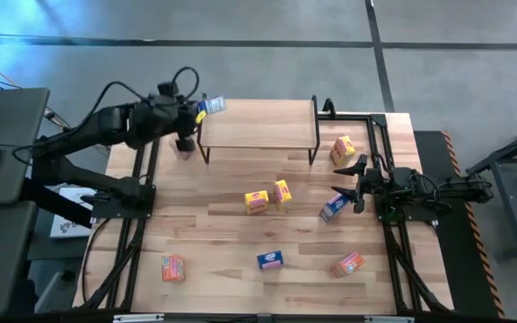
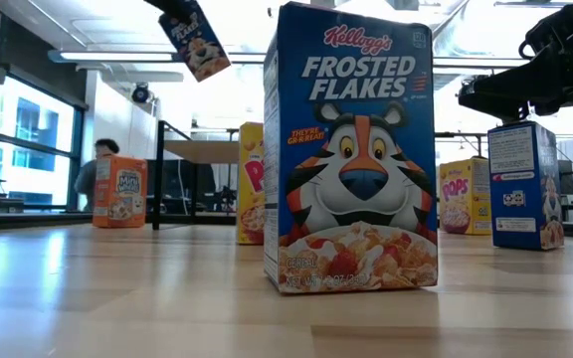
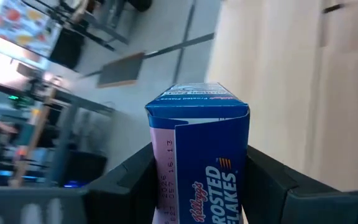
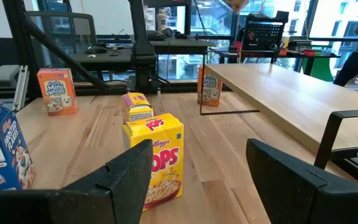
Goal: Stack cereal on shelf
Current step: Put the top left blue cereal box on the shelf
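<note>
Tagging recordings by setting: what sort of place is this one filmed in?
Probably a robotics lab or office workspace, not a shop: a slatted wooden table on a concrete floor, desks with equipment and large windows behind, and a person in the background.

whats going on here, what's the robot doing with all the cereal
It's putting cereal boxes onto the shelf. The left gripper holds a blue box in the air at the shelf's left end; the shelf top looks bare, so nothing is stacked yet. The right gripper hangs open over the table by another blue box, holding nothing. The other boxes are scattered over the table, and an orange one sits by the shelf's left legs.
</note>
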